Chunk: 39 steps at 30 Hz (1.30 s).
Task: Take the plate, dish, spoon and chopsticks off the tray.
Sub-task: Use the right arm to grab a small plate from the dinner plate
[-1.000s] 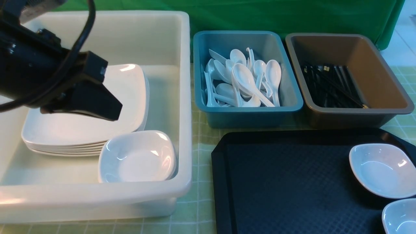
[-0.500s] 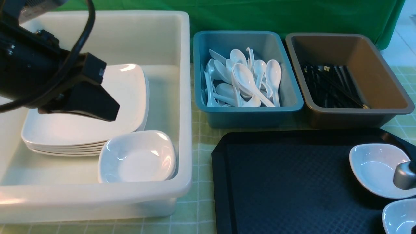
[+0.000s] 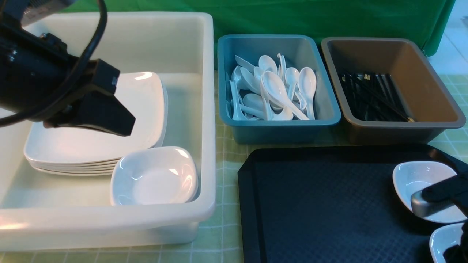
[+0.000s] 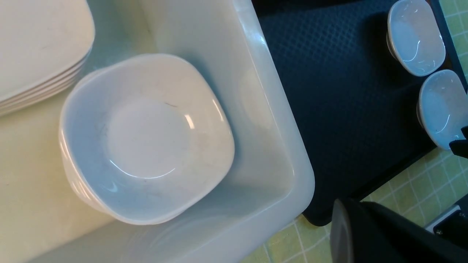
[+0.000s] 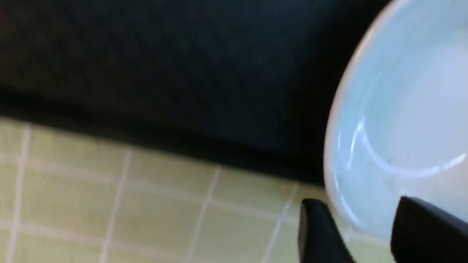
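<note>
The black tray (image 3: 321, 204) holds two small white dishes at its right end, a far dish (image 3: 416, 179) and a near dish (image 3: 442, 241). My right gripper (image 3: 437, 226) comes in from the right edge and is open. In the right wrist view its fingers (image 5: 318, 230) straddle the rim of the near dish (image 5: 402, 120), one finger outside the rim and one over the bowl. My left gripper (image 3: 126, 128) hangs shut and empty over the white tub (image 3: 208, 109). No plate, spoon or chopsticks lie on the visible part of the tray.
In the white tub are stacked square plates (image 3: 91, 146) and a stack of small dishes (image 3: 155, 177). Behind the tray, a blue tub (image 3: 321, 120) holds spoons (image 3: 278, 87) and a brown tub (image 3: 402, 128) holds black chopsticks (image 3: 369, 95). A green checked cloth (image 3: 223, 233) covers the table.
My right gripper has come into view from the right over the dishes and its jaws have opened. The left arm has barely moved.
</note>
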Tool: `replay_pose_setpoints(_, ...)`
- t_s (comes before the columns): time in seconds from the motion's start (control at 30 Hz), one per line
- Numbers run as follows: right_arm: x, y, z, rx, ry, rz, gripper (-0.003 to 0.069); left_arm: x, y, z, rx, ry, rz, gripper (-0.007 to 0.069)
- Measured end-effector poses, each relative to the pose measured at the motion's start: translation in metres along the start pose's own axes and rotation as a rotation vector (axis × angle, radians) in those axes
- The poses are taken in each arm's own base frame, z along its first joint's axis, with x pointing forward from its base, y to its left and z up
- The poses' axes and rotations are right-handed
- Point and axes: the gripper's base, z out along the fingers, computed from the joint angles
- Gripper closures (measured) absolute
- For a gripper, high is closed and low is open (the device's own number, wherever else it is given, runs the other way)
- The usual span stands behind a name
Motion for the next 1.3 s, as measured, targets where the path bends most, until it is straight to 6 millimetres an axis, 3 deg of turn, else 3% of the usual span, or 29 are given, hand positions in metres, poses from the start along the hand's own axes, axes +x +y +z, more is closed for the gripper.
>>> replay_pose_setpoints(0.17, -0.009, 0.006, 0.006, -0.005, -0.041, 0.016, 0.0307, 0.0, 0.0, 0.0, 0.0, 0.0, 0.003, 0.0636)
replay_pose_setpoints(0.2, -0.011, 0.007, 0.011, 0.006, -0.025, 0.015, 0.0258, 0.0, 0.0, 0.0, 0.0, 0.0, 0.004, 0.0636)
replay_pose_setpoints(0.3, -0.017, 0.005, 0.023, 0.046, 0.005, 0.014, 0.0216, 0.0, 0.0, 0.0, 0.002, 0.0, 0.003, 0.0636)
replay_pose_setpoints(0.63, -0.028, 0.001, 0.063, 0.18, 0.124, -0.007, 0.0204, 0.0, 0.0, 0.0, 0.002, 0.0, 0.014, 0.0636)
replay_pose_setpoints(0.77, -0.03, 0.002, 0.074, 0.184, 0.149, -0.013, 0.0282, 0.0, 0.0, 0.0, 0.002, 0.0, 0.015, 0.0636)
replay_pose_setpoints(0.9, -0.029, 0.003, 0.077, 0.185, 0.173, -0.021, 0.0508, 0.0, 0.0, 0.0, 0.002, 0.0, 0.015, 0.0636)
replay_pose_setpoints(1.07, -0.028, 0.003, 0.069, 0.175, 0.212, -0.046, 0.0546, 0.0, 0.001, 0.0, -0.006, 0.001, 0.027, 0.0636)
replay_pose_setpoints(1.23, -0.019, 0.012, 0.04, 0.123, 0.217, -0.064, 0.0608, 0.001, 0.006, 0.0, -0.061, 0.009, 0.061, 0.0636)
replay_pose_setpoints(1.3, -0.015, 0.022, 0.009, 0.08, 0.151, -0.076, 0.0631, 0.001, 0.009, 0.0, -0.095, 0.013, 0.074, 0.0636)
